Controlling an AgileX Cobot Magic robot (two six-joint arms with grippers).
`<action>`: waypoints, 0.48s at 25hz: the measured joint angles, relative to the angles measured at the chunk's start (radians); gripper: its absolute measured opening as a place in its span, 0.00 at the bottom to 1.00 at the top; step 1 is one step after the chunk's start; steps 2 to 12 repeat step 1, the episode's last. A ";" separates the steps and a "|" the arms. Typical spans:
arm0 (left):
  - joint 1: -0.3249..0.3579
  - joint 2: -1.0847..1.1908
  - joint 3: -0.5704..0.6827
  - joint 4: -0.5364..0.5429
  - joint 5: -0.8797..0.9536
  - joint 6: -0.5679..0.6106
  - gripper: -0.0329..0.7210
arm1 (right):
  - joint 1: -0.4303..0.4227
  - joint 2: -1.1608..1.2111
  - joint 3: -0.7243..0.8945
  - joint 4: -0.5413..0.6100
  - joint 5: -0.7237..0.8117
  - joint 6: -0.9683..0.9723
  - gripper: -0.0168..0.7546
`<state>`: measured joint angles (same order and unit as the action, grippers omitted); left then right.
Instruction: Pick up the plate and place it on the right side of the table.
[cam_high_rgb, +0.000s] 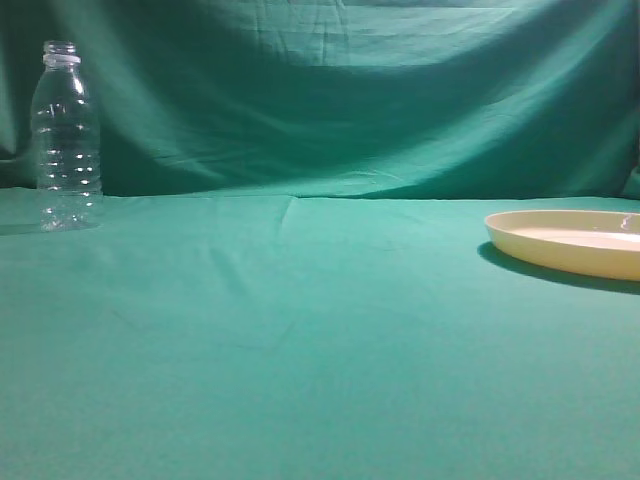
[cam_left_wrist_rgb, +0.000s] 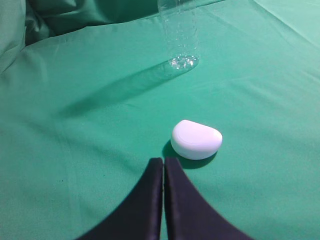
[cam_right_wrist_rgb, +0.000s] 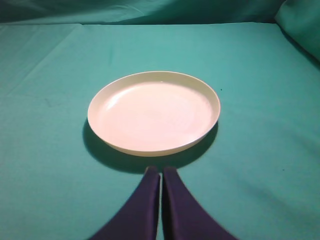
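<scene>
The cream-yellow plate (cam_high_rgb: 570, 240) lies flat on the teal-green table (cam_high_rgb: 300, 330) at the right edge of the exterior view, partly cut off. In the right wrist view the plate (cam_right_wrist_rgb: 154, 112) lies just ahead of my right gripper (cam_right_wrist_rgb: 160, 172), which is shut and empty, its tips short of the near rim. My left gripper (cam_left_wrist_rgb: 163, 162) is shut and empty above the cloth. Neither gripper shows in the exterior view.
A clear plastic bottle (cam_high_rgb: 66, 140) stands upright at the far left; its base shows in the left wrist view (cam_left_wrist_rgb: 181, 50). A small white rounded object (cam_left_wrist_rgb: 196, 139) lies on the cloth just ahead of the left gripper. A green cloth backdrop (cam_high_rgb: 330, 90) hangs behind.
</scene>
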<state>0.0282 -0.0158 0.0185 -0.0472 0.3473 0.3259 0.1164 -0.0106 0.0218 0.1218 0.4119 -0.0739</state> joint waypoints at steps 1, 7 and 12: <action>0.000 0.000 0.000 0.000 0.000 0.000 0.04 | 0.000 0.000 0.000 0.000 0.000 0.000 0.02; 0.000 0.000 0.000 0.000 0.000 0.000 0.04 | 0.000 0.000 0.000 0.000 0.000 0.000 0.02; 0.000 0.000 0.000 0.000 0.000 0.000 0.04 | 0.000 0.000 0.000 0.000 0.000 0.000 0.02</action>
